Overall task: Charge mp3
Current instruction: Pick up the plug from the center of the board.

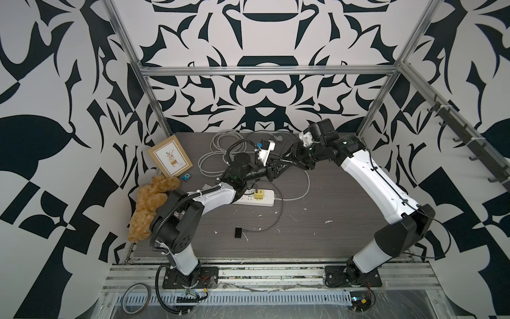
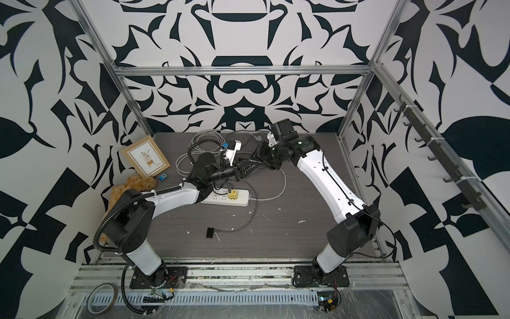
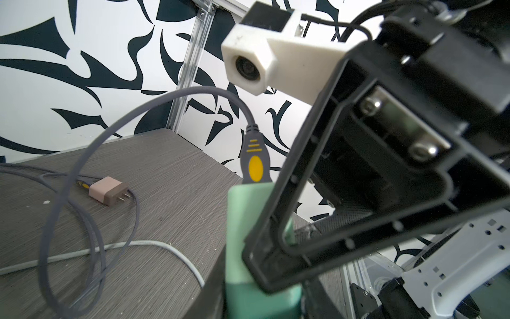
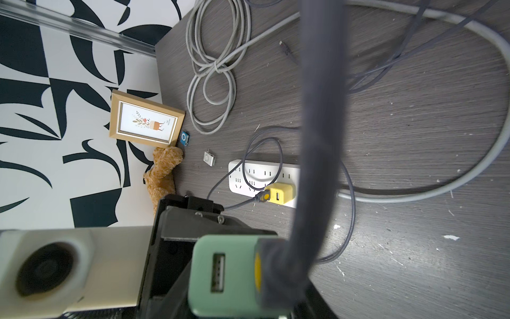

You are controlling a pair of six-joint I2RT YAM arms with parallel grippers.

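The mp3, a tiny blue square player, lies on the table beside the picture frame, far from both grippers. Both grippers meet in the air over the middle back of the table. My left gripper is shut on a green charger cube. A grey cable with a yellow-marked plug is plugged into the cube. My right gripper reaches in from the other side. One of its fingers lies against the cube, but its grip does not show.
A white power strip with a yellow charger lies mid-table. Grey cable coils are at the back, with a pink charger nearby. A picture frame and a teddy bear sit at the left. A small black device lies in front and a silver player by the strip.
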